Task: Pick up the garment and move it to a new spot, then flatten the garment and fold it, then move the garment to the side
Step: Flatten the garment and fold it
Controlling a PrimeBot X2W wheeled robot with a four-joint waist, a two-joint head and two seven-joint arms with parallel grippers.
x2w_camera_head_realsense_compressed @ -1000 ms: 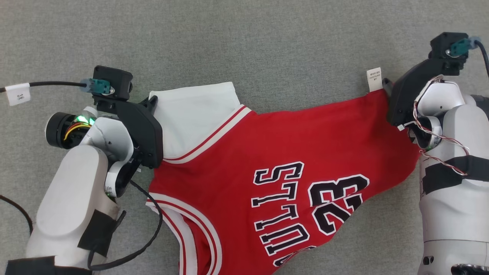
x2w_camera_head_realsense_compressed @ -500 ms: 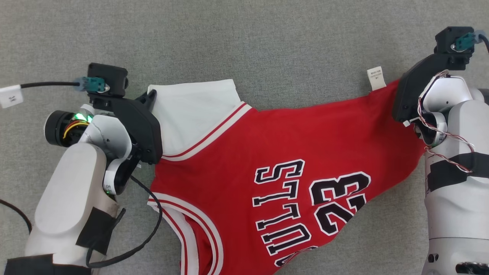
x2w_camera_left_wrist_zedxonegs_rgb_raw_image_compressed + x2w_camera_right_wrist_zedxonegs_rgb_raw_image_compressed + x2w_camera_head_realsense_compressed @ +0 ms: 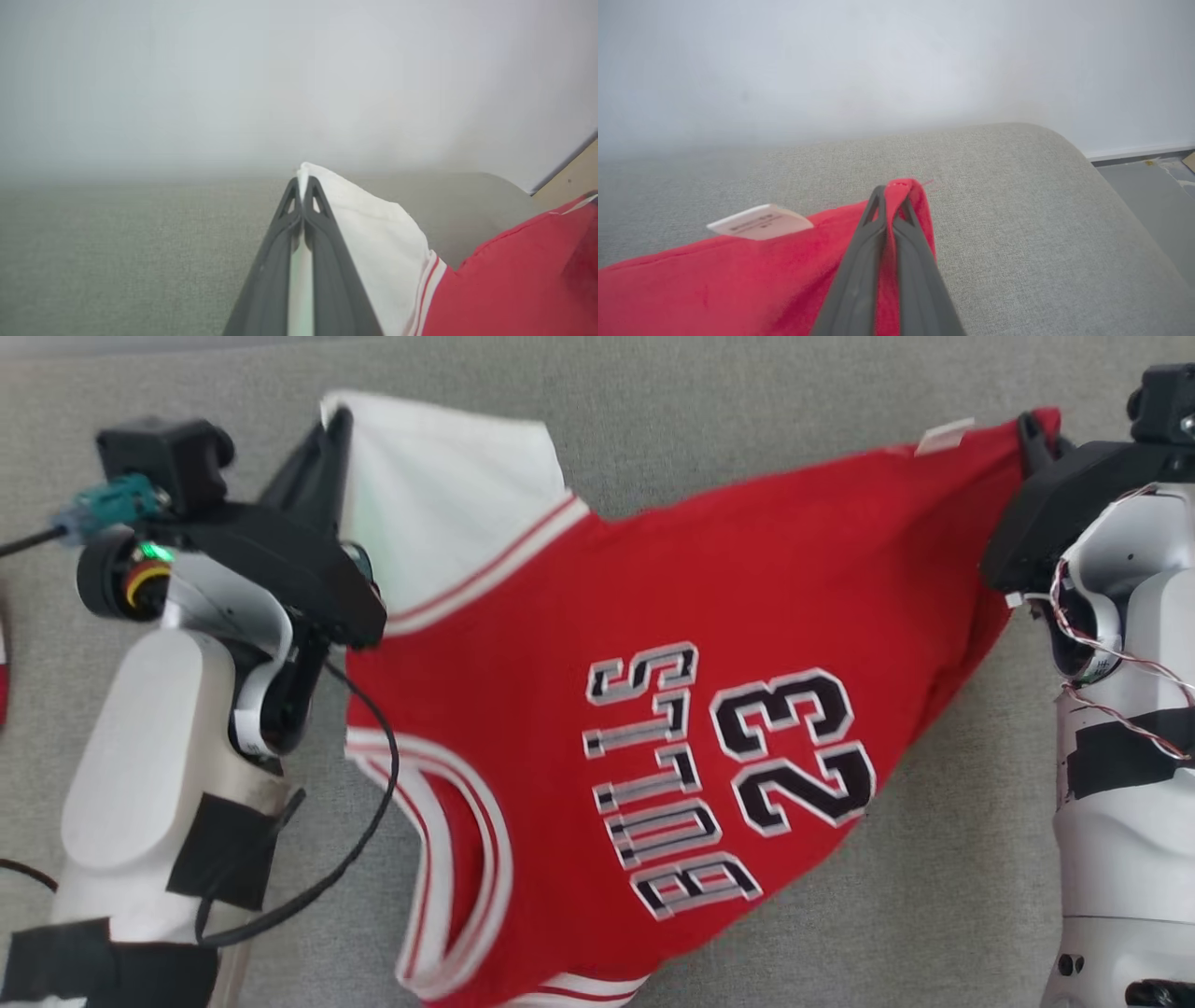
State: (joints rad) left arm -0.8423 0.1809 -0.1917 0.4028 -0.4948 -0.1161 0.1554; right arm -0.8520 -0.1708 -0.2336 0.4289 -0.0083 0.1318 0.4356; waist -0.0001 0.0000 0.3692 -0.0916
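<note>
Over the cushion [image 3: 747, 411], my left hand [image 3: 334, 422] and right hand [image 3: 1030, 429], each clamped on a jersey [image 3: 672, 588] corner, have carried it forward; the far edge is close.

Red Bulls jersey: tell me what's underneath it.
The jersey, gripped by the left claw and right claw, has grey upholstery showing all round it. Whatever lies directly beneath the red cloth is covered.
</note>
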